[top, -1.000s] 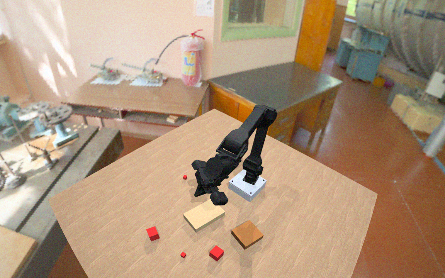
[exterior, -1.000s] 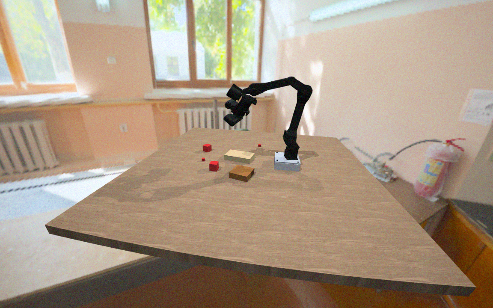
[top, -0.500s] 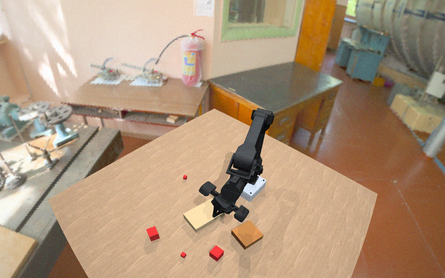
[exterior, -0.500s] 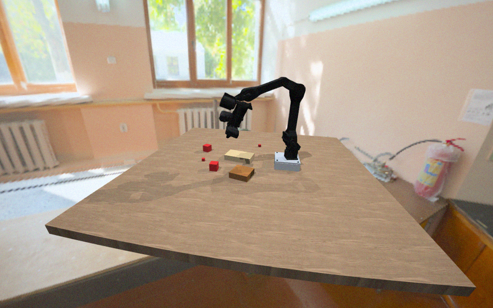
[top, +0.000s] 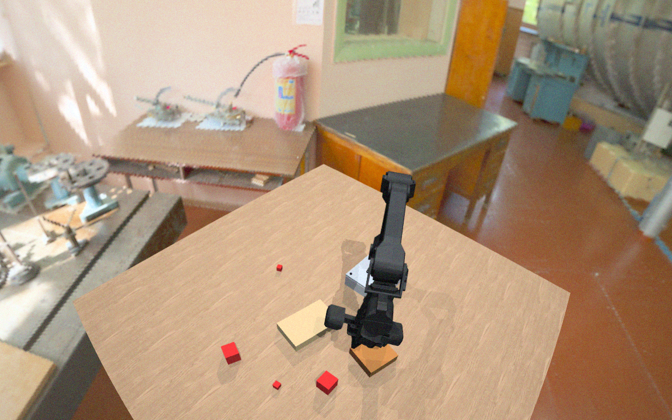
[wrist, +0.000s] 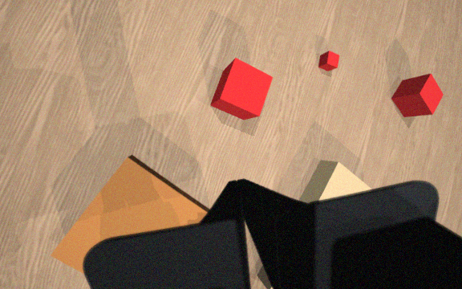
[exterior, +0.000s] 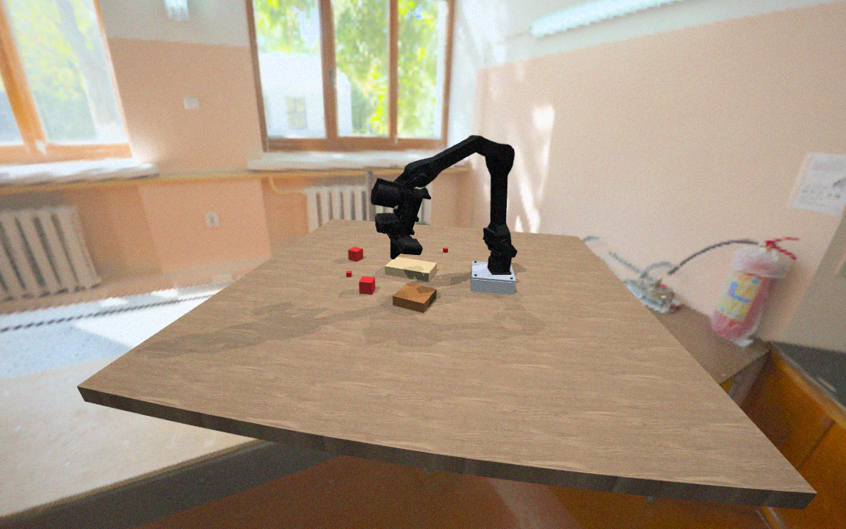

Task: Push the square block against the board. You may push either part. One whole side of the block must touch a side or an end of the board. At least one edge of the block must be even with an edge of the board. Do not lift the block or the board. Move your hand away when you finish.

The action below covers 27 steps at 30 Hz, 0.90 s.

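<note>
The square block is orange-brown and lies flat on the table. The board is cream, longer than the block, and also lies flat. The block and the board are apart, with a strip of table between them, and they are turned differently. My gripper is shut and empty, pointing down above the area between them. It hides part of both in the wrist view and the board's right end in the top view. Its exact height is unclear.
A large red cube lies near the block. Another large one and a small one lie farther off. A second small cube lies beyond the board. The arm's base is grey.
</note>
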Motion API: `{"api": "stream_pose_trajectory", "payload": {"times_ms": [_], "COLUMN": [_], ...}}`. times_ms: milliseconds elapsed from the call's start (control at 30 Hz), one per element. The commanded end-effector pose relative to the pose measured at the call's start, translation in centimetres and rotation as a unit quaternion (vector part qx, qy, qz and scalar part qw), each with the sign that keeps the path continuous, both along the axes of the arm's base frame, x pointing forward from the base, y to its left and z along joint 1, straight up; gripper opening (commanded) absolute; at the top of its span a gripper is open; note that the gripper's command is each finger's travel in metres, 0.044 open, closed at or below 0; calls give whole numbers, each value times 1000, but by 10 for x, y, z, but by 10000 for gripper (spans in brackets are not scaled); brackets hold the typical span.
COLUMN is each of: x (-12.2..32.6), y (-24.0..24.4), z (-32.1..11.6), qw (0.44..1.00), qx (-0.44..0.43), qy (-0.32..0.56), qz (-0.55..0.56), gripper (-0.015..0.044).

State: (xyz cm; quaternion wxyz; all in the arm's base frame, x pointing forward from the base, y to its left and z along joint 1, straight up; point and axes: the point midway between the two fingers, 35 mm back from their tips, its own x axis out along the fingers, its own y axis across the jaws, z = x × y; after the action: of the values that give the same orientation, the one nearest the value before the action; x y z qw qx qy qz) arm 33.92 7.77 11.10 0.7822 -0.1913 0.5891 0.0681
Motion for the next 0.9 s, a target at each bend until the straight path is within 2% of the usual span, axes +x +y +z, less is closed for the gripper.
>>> {"api": "stream_pose_trajectory", "payload": {"times_ms": [0, 367, 733, 867], "x": [-5, -22, -52, -54], "y": [24, 66, 121, 124], "z": [-9, -29, -54, -55], "qw": [998, 980, 928, 923], "qx": [2, -1, 7, 8], "qy": [27, 78, 143, 147], "qz": [64, 183, 345, 354], "gripper": [0, 0, 0, 0]}}
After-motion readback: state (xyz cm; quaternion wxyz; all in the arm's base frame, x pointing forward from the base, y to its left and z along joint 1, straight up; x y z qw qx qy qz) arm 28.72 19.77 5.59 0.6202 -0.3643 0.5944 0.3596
